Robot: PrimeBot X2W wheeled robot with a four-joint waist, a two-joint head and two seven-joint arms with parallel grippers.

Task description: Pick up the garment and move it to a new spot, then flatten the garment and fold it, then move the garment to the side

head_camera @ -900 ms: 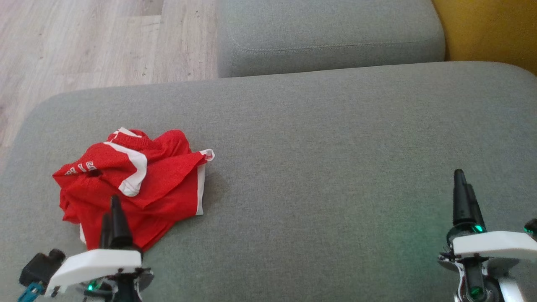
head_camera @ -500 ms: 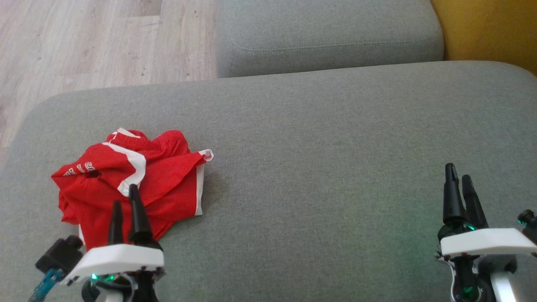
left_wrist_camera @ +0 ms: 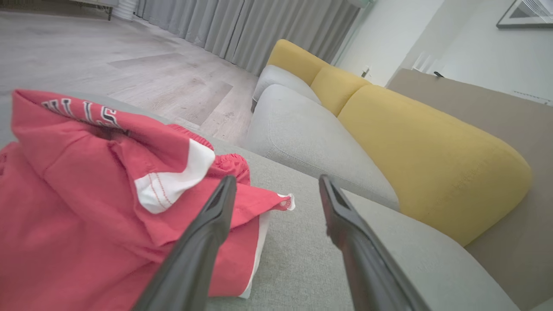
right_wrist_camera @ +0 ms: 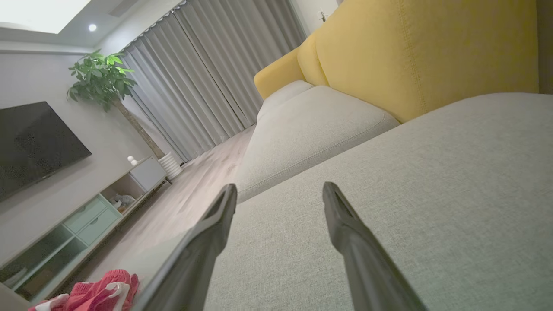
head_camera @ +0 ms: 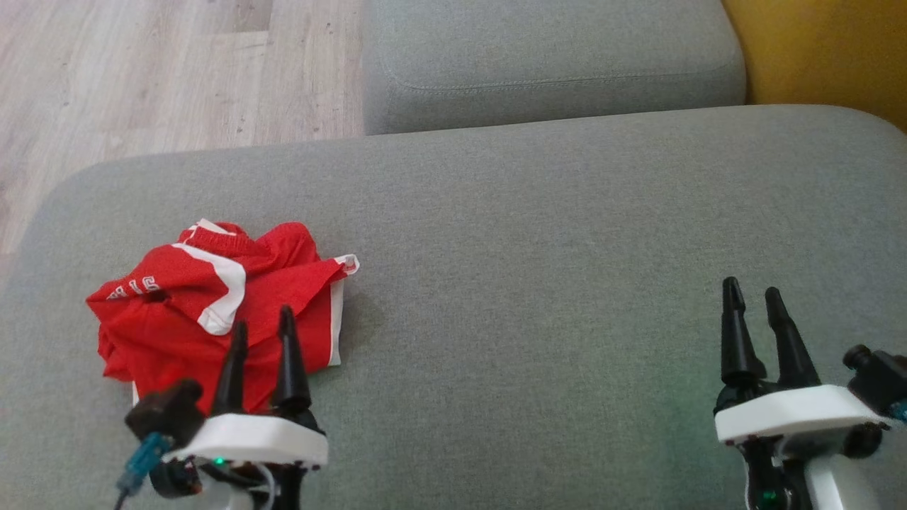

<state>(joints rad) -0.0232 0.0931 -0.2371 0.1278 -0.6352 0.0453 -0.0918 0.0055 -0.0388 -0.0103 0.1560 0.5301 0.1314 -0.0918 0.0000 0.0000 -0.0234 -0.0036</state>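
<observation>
text: white letters "ULLS", partly hidden; on: red garment

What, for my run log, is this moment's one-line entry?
left hand: open, at near edge of garment | right hand: open, over bare cushion | garment: crumpled, unheld

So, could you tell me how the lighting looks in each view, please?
Head view: soft, even light; the garment casts a faint shadow rightward, and a faint green glow tints the cushion near the right hand. Left wrist view: garment washed pinkish. Right wrist view: ceiling light blown out, top left.
</observation>
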